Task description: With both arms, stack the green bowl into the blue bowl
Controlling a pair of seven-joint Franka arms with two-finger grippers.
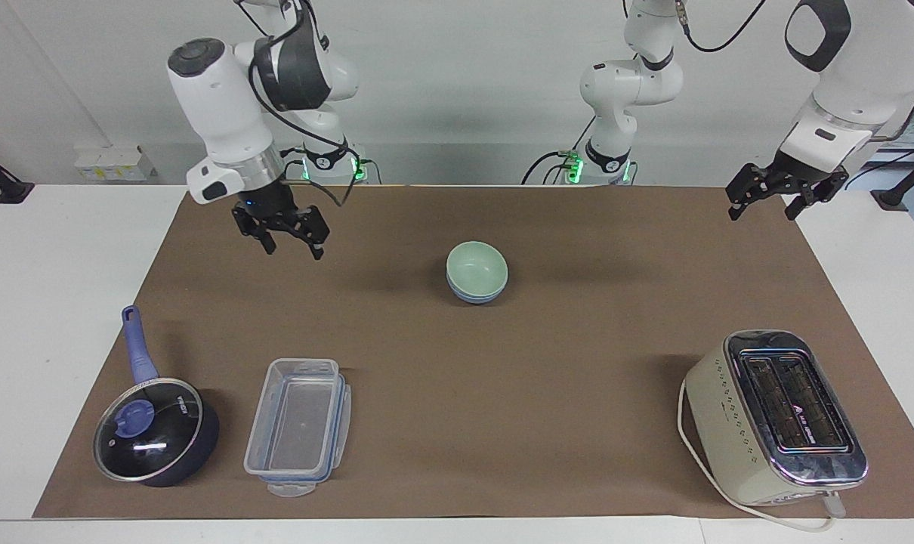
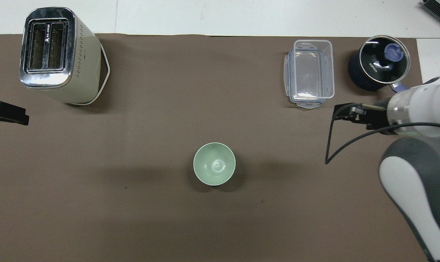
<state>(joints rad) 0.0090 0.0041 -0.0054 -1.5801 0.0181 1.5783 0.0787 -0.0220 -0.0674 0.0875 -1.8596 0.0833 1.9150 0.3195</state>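
Note:
The pale green bowl [image 1: 477,268] [image 2: 214,163] sits nested inside the blue bowl [image 1: 475,295] in the middle of the brown mat; only the blue bowl's lower rim shows in the facing view, and the overhead view hides it under the green one. My right gripper [image 1: 291,243] [image 2: 345,112] hangs open and empty in the air over the mat toward the right arm's end, well clear of the bowls. My left gripper [image 1: 764,202] [image 2: 2,112] waits open and empty above the mat's edge at the left arm's end.
A cream toaster [image 1: 778,415] [image 2: 56,54] stands far from the robots at the left arm's end. A clear plastic container [image 1: 300,423] [image 2: 310,72] and a dark lidded pot with a blue handle [image 1: 151,427] [image 2: 380,65] stand far from the robots at the right arm's end.

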